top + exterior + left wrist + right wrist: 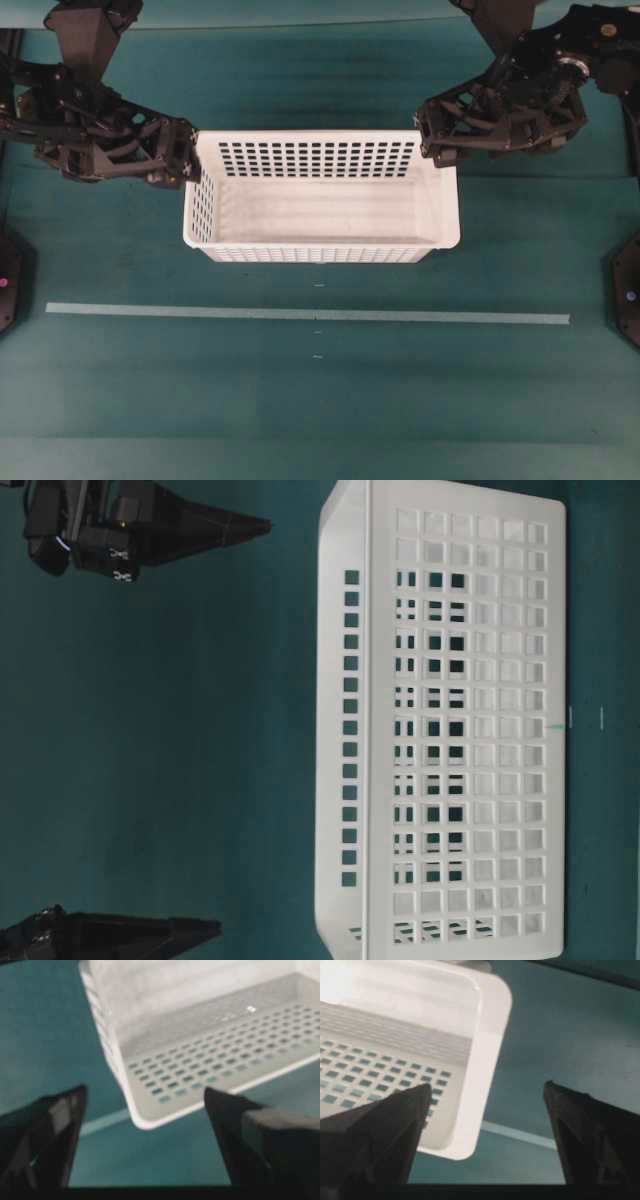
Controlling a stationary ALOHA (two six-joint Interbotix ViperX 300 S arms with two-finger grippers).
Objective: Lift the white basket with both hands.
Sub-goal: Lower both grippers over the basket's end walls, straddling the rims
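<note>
Overhead, the white basket (322, 200) sits on the green surface (300, 400), the left gripper (185, 155) and right gripper (428, 135) at its far corners. In the left wrist view the jaws stand wide apart, holding nothing; the right wrist view shows the same, basket corner between them

The white basket (320, 215) is sitting upright and level on the green worktop (300, 400), long side facing the front, its perforated walls and solid floor showing, nothing lying inside. The left tool (188, 160) and right tool (425, 132) are hanging spread wide at its two rear corners, gripping nothing.
</note>
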